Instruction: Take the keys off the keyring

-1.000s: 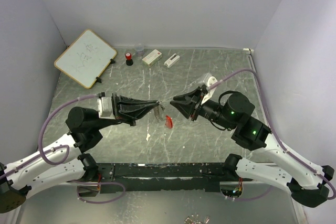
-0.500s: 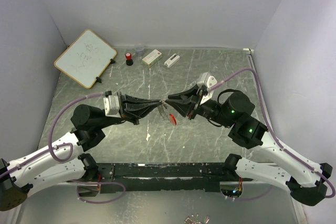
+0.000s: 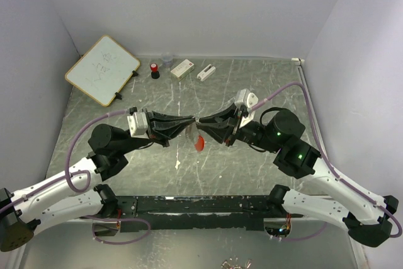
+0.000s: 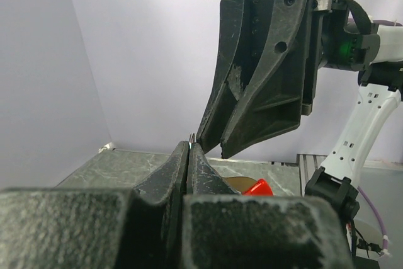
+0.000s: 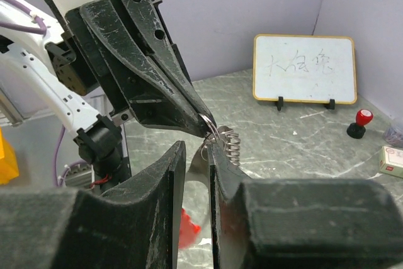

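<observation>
Separating looks underway: the left hand [image 3: 192, 121] is clamped on the keyring [image 3: 199, 143], the right hand [image 3: 201, 122] narrowly apart beside it, grip unclear; next, pinch a key and work it off.

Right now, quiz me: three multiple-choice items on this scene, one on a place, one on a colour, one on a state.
1. Where does the whiteboard stand?
A. far-left corner of the table
B. near-right corner
C. between the arm bases

2. What colour is the clip?
A. blue
B. red
C. green

3. How is the left claw?
A. wide open
B. resting on the table
C. shut on the metal ring

Answers: 1 A, the top view shows it at the far-left corner. 2 B, it shows red in all three views. 3 C, its fingers press together with the ring at their tip.
</observation>
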